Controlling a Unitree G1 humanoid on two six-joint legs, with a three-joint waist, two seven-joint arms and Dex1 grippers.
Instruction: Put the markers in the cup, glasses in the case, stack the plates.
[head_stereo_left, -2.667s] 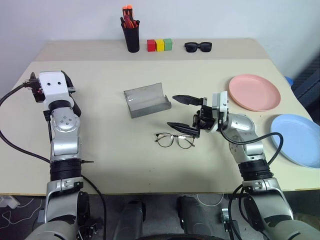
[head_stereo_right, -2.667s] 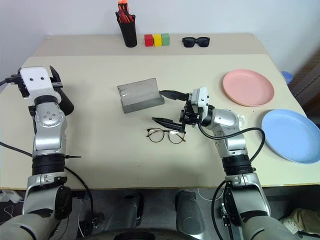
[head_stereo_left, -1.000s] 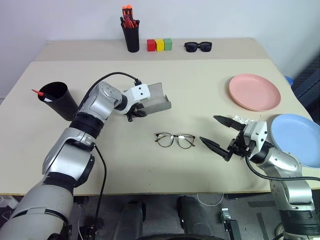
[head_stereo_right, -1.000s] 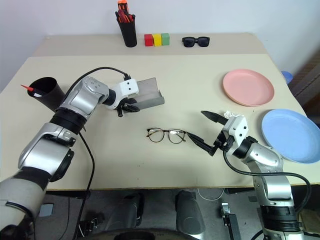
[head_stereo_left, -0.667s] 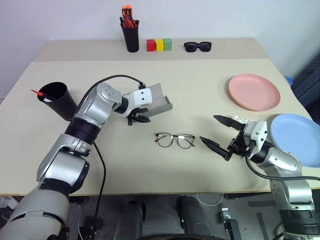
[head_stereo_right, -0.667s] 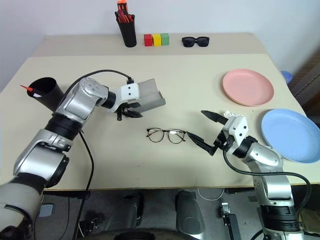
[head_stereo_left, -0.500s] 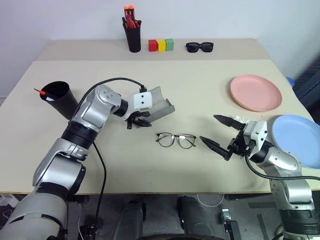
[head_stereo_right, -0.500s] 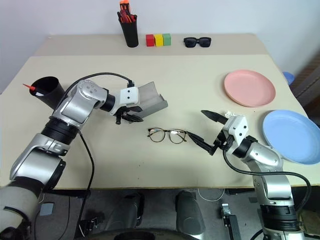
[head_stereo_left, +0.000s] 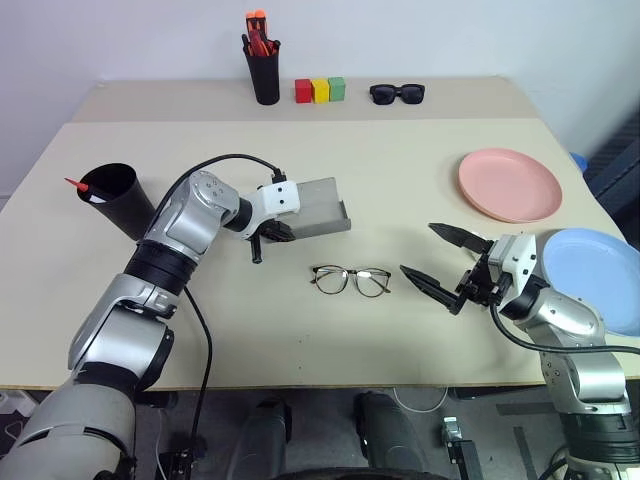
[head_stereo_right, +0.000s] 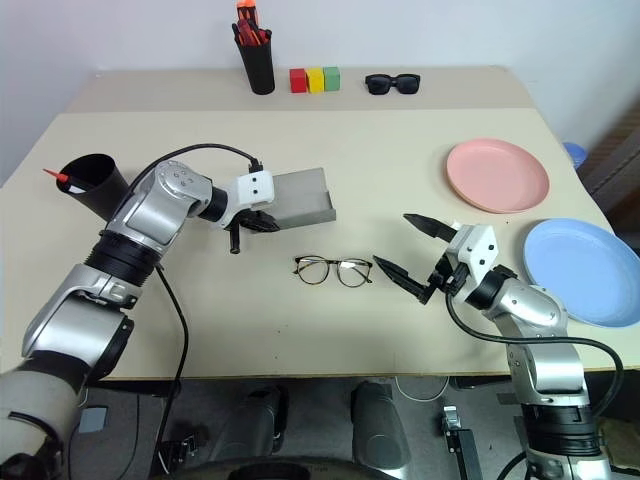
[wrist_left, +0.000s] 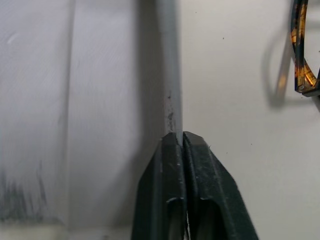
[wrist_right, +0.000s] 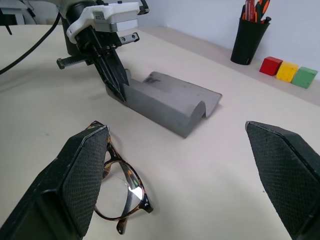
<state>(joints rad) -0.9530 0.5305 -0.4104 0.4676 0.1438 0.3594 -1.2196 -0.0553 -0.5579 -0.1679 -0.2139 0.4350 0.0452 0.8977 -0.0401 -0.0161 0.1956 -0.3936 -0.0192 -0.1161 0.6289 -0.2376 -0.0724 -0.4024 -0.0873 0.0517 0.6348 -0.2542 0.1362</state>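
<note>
Nearest the robot, the right gripper (head_stereo_left: 447, 274) hovers with its fingers spread wide, just to the right of the wire-framed glasses (head_stereo_left: 350, 280) lying lenses-up on the beige table (head_stereo_left: 400, 170). Just beyond them, the left gripper (head_stereo_right: 252, 222) has its fingers pressed together on the near edge of the open grey case (head_stereo_right: 300, 195), apparently pinching its rim. At far left the black cup (head_stereo_left: 112, 196) stands upright with the markers (head_stereo_left: 80, 188) poking out; at right the blue plate (head_stereo_left: 598, 275) and pink plate (head_stereo_left: 508, 183) sit apart, unstacked. Along the back stand a pen pot (head_stereo_left: 263, 70), three coloured blocks (head_stereo_left: 319, 90) and sunglasses (head_stereo_left: 397, 93). The thin pinch on the rim could slip, or tip the case over, leaving it poorly placed for the glasses. No writing or brand is legible.
</note>
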